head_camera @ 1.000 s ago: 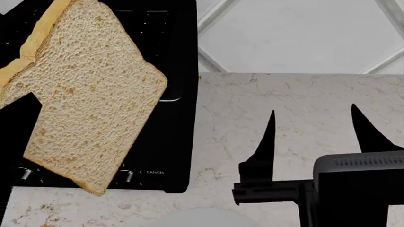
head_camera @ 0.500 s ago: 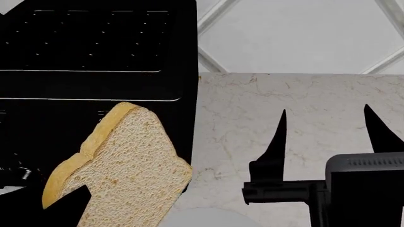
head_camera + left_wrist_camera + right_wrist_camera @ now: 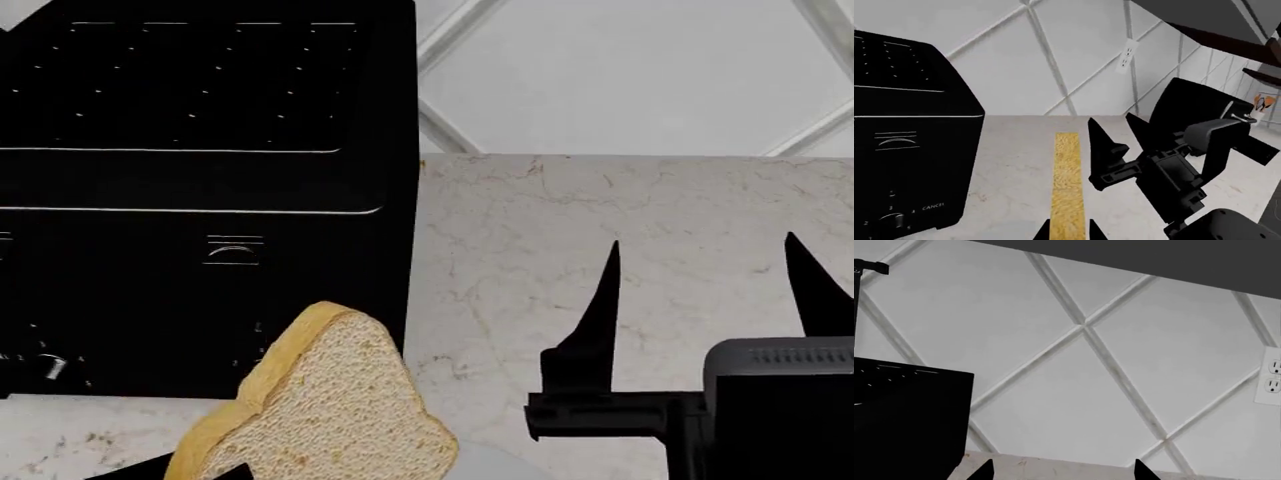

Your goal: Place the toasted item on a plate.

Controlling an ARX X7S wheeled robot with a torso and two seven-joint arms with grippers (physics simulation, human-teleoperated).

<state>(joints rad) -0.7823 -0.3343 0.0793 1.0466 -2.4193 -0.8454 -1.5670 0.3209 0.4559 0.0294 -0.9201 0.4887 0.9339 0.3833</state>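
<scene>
Left tool (image 3: 1068,234) clamping bread slice (image 3: 327,415) edgewise, right tool (image 3: 707,300) spread, empty

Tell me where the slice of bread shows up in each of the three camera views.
Head view: the slice of bread sits at the bottom edge, left of centre, in front of the toaster.
Left wrist view: seen edge-on as a golden crust strip, bottom centre, held between the left gripper fingers.
Right wrist view: not in it.
Shared landmark: the black toaster, in all three views.
</scene>
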